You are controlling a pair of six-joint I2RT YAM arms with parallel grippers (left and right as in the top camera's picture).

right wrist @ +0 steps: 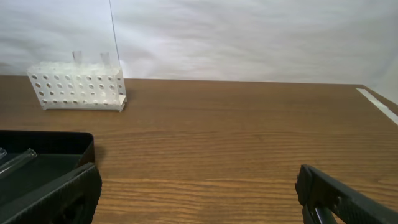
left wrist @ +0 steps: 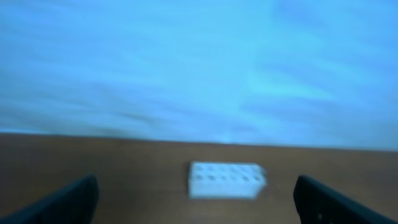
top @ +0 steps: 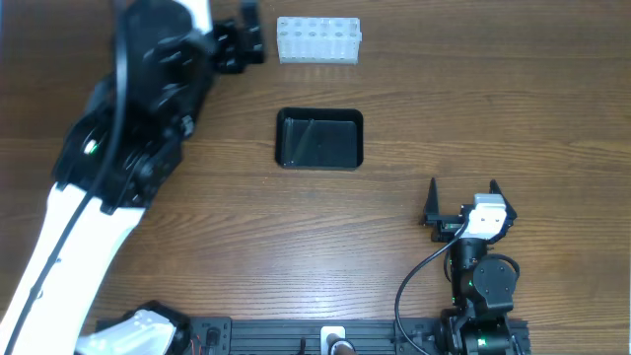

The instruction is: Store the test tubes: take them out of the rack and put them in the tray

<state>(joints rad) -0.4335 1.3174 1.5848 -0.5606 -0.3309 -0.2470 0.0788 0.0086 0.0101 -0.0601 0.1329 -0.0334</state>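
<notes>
White perforated plastic rack (top: 318, 40), long axis running left-right on wooden desk (top: 493, 99). Clear tube (right wrist: 15, 163) lies flat in black rectangular tray (top: 320, 112). Left end effector (top: 248, 36) and right end effector (top: 462, 187) released.

A: Does the rack (left wrist: 227, 180) hold tubes?
B: The left wrist view is smeared; nothing above its holes can be told.
A: And the tray (right wrist: 56, 138)?
B: The picture's edge cuts it off in the right wrist view, as it does the tube (right wrist: 17, 160) lying inside. From above, the count inside is unclear.
</notes>
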